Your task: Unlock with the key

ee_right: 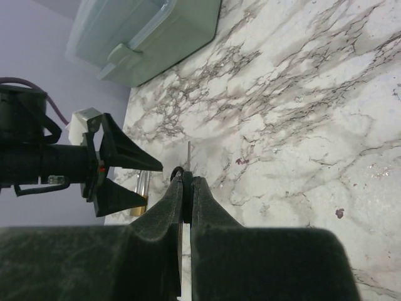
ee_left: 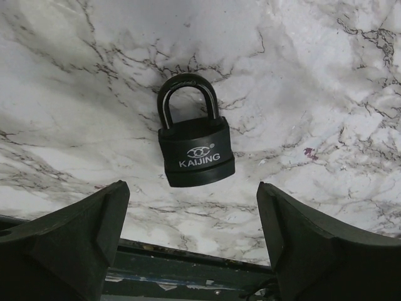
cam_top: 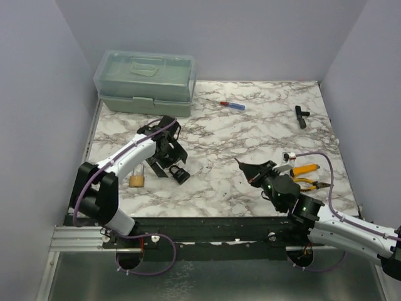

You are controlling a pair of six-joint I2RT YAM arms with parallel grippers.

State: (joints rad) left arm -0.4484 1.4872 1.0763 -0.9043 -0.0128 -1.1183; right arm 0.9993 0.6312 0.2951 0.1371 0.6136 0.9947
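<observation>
Your left gripper (ee_left: 192,185): jaws wide apart, empty, just beside black padlock (ee_left: 195,147) lying flat on marble worktop (cam_top: 250,125). Your right gripper (ee_right: 188,179): jaws pinched on key (ee_right: 188,150), right of padlock.

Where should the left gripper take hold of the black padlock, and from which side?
Grip the black padlock by its body, across its two narrow sides, coming down from above. It lies flat on the table, and the open left gripper spans that width. This likely leaves the bottom end free for the key in the right gripper.
</observation>
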